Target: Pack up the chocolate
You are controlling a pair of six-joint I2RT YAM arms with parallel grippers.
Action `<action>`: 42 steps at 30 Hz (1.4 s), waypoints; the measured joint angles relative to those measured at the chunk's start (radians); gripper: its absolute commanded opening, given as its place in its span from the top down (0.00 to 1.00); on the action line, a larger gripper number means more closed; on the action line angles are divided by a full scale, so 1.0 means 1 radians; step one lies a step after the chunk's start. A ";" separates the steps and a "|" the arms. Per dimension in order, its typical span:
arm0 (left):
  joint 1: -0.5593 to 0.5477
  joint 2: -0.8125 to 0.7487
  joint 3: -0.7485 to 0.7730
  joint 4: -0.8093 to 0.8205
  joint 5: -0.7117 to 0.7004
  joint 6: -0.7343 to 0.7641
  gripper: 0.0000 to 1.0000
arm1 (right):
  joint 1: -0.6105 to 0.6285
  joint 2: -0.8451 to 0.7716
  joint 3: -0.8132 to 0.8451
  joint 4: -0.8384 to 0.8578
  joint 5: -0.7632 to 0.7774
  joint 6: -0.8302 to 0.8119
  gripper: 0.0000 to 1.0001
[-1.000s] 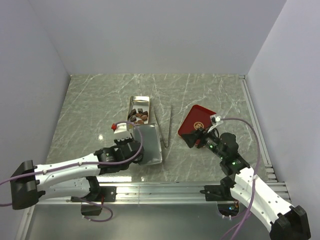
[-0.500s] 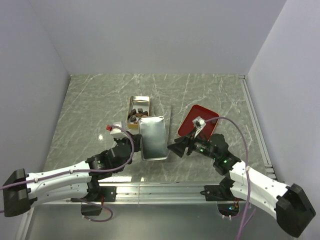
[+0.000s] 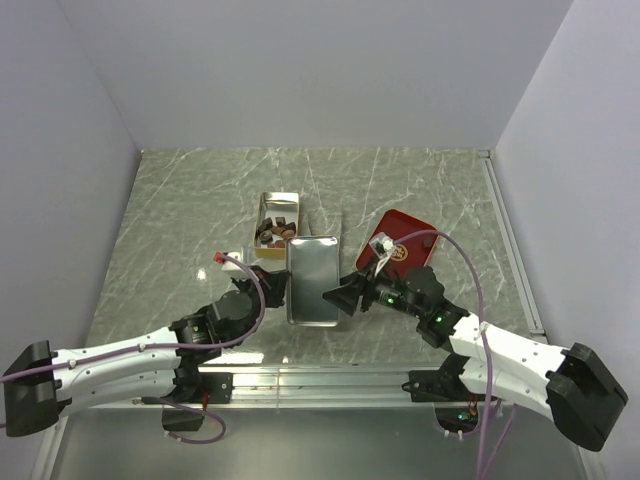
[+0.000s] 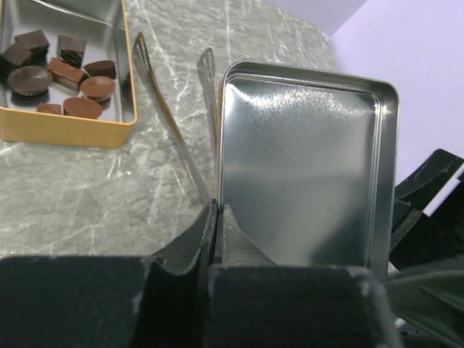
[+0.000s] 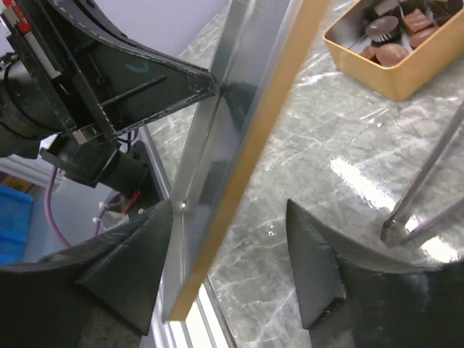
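The left end effector point(image 4: 216, 217) is clamped together on the near edge of the lid point(image 4: 304, 167). It holds the lid on its side, nearer the arms than the tin point(image 4: 65, 134) and a little to the tin's right, with the silver inside facing the left wrist camera. That pinch covers only a thin strip of smooth metal, so I judge the lid could pivot or slide if it is bumped.

The chocolate point(image 4: 61, 72) sits inside the tin, bunched at the tin's near end, and the tin rests flat on the desk point(image 3: 180, 220). The tongs point(image 4: 170, 116) lie on the desk just right of the tin, running back behind the lid.

To the right of the tin, the right end effector point(image 5: 232, 261) has its jaws apart, one on each side of the lid's gold edge, and neither jaw is clearly pressing on it. If the jaws close off-centre on the tilted sheet, they may twist it out of the left's pinch. If the left lets go too soon, the lid may drop toward the tin, knock it and spill chocolate, or land on the tongs.

The red tray point(image 3: 410, 232) lies furthest right of the tin, partly behind the right arm, so a wide swing could clip it.
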 measured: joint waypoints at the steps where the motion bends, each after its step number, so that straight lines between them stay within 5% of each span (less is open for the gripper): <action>1: 0.000 -0.001 -0.005 0.008 0.007 0.001 0.99 | 0.004 0.011 0.003 0.010 0.000 -0.002 0.40; 8: 0.000 -0.003 -0.025 0.044 0.068 0.035 0.98 | 0.033 0.092 0.016 0.051 0.006 -0.019 0.71; 12: 0.000 -0.036 -0.032 0.045 0.089 0.060 0.71 | 0.033 0.095 0.016 0.058 0.037 -0.021 0.81; 13: 0.000 -0.052 -0.036 0.048 0.099 0.061 0.56 | 0.033 0.095 0.016 0.062 0.046 -0.022 0.82; 16: 0.000 -0.129 -0.058 0.055 0.131 0.072 0.31 | 0.033 0.091 0.016 0.063 0.069 -0.026 0.86; 25: 0.000 -0.274 -0.102 0.066 0.240 0.095 0.13 | 0.033 0.077 0.023 0.073 0.048 -0.024 0.87; 35: 0.000 -0.237 -0.117 0.061 0.320 0.103 0.16 | 0.033 0.000 0.027 0.153 -0.069 0.014 0.87; 39: 0.000 -0.237 -0.128 0.080 0.377 0.112 0.38 | 0.033 0.005 0.030 0.175 -0.095 0.025 0.86; 42: 0.000 -0.217 -0.128 0.101 0.418 0.117 0.63 | 0.033 0.031 0.042 0.178 -0.103 0.028 0.84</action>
